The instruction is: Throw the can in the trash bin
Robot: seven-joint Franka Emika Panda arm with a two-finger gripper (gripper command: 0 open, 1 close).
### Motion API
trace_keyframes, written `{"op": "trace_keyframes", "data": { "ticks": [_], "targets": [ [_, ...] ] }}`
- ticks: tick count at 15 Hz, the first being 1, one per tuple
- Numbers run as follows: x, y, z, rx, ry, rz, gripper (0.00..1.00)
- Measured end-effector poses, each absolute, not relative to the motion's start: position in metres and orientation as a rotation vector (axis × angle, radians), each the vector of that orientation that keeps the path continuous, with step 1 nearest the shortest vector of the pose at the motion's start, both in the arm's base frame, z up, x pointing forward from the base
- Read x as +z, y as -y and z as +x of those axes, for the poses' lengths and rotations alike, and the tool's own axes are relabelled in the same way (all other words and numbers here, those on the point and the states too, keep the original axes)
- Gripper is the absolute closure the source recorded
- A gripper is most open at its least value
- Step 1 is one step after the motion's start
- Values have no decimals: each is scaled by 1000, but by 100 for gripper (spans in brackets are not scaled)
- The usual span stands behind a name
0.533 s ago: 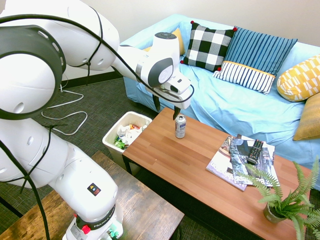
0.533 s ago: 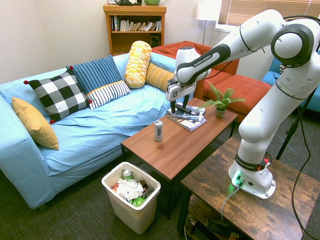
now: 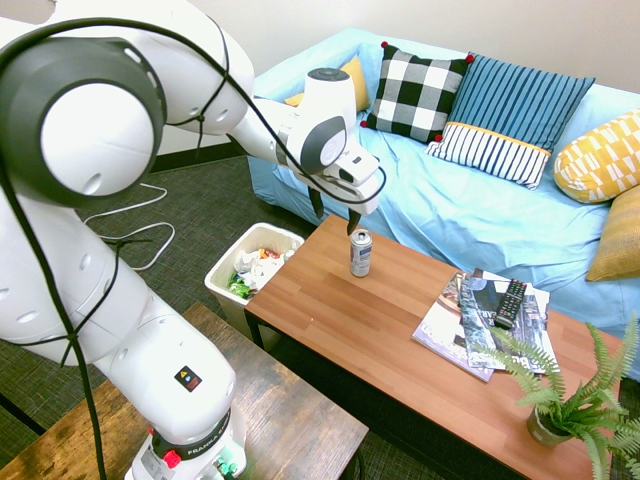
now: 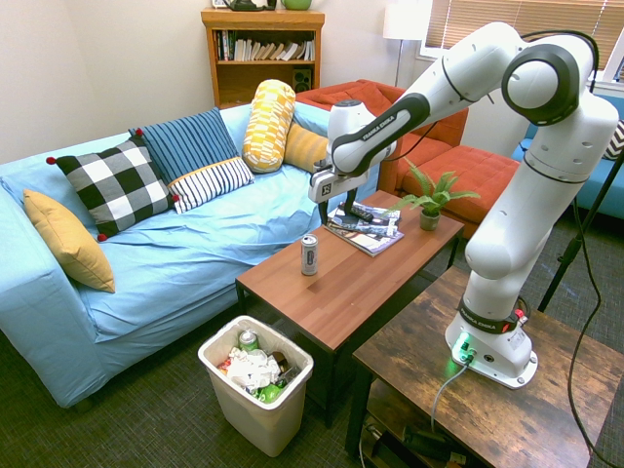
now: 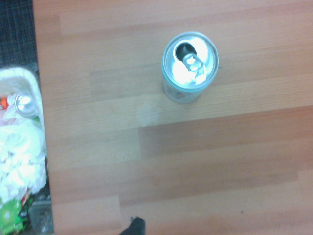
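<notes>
Keeping my jaws wide and empty above the table, I am leaving room between my fingers for the can, which is standing upright on the wood, near the trash bin.

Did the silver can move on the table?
No. The can stands upright in the same spot on the wooden table, beside the same edge.

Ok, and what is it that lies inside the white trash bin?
Inside the trash bin I see crumpled white paper, a green can and green litter. Whatever lies beneath this top layer is covered.
</notes>
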State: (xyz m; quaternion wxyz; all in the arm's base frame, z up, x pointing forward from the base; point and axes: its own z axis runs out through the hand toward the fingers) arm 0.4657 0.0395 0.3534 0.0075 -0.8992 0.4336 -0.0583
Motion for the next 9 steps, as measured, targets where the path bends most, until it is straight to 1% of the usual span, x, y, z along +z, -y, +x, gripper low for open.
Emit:
{"op": "trace_keyframes", "data": {
  "ticks": [5, 9],
  "targets": [
    [304, -43, 517, -219, -1466, -2746, 0],
    [263, -45, 546, -210, -1562, -2704, 0]
  ]
}}
